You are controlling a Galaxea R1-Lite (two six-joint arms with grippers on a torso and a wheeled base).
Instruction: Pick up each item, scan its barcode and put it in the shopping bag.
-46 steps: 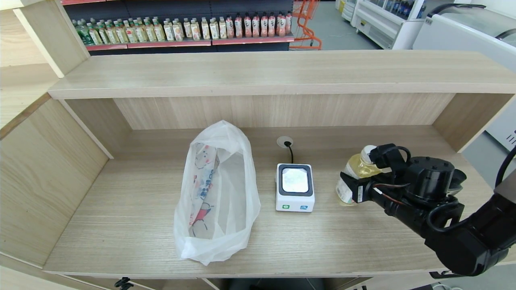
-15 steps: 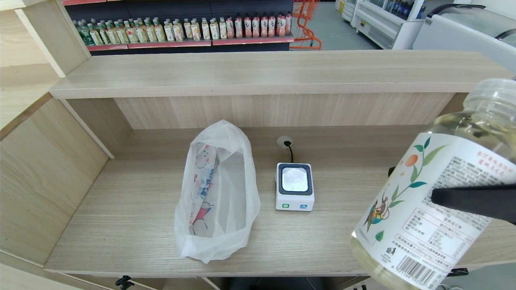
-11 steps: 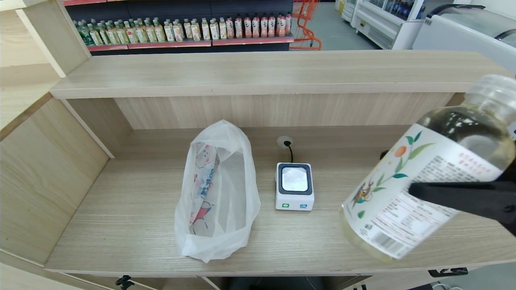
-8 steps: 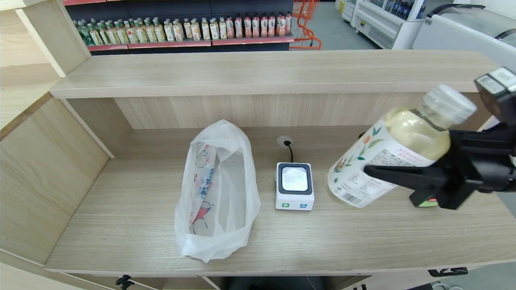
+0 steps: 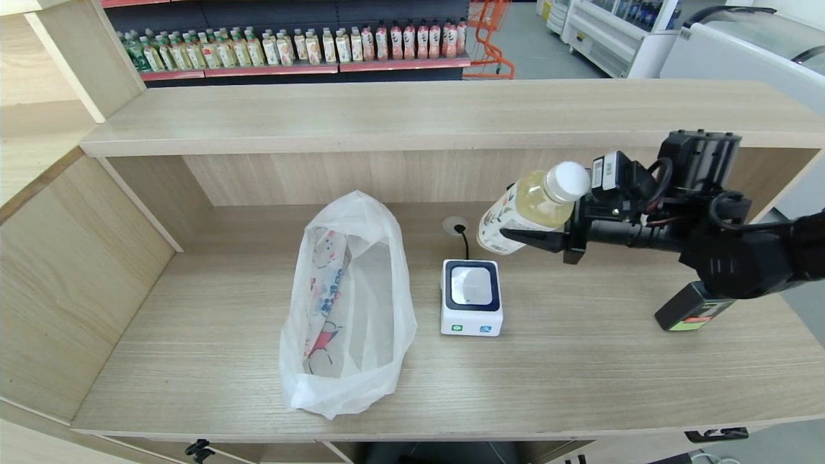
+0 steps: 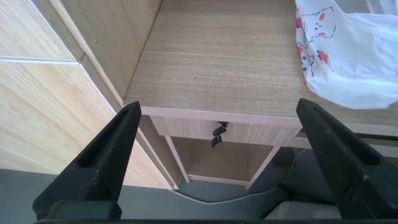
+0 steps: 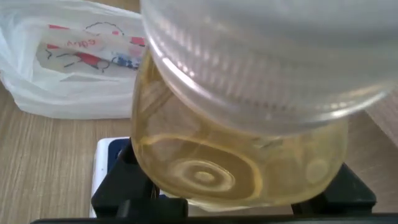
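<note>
Item: bottle [image 5: 525, 209].
Location: clear of the counter [image 5: 580, 367], held in the air just beyond the far right corner of the scanner [image 5: 472, 298] as seen from the head.
Orientation: tilted, long axis running diagonally; cap [image 5: 567, 182] high and toward the robot's right, base low and toward the scanner.
Appearance: clear plastic, pale yellow liquid inside, white ribbed cap, white label with leaf and fruit drawings and small print around the lower body.
Holder: right gripper [image 5: 515, 222], pinching the bottle across its middle, one black finger along the near side.
Hard to make out: second finger hidden behind the bottle in the head view; barcode not discernible; from the right wrist, cap and shoulder close against the lens, label unseen, scanner partly covered beneath the base.
Other effector: left gripper [image 6: 219, 109], fingers spread wide, nothing between them, low beside the counter's front edge near the shopping bag [image 5: 348, 309].
Shopping bag: white, translucent, mouth open, printed drawings on its plastic.
Also on the counter: dark box [image 5: 693, 306] at the robot's right, upper end hidden behind the right arm.
</note>
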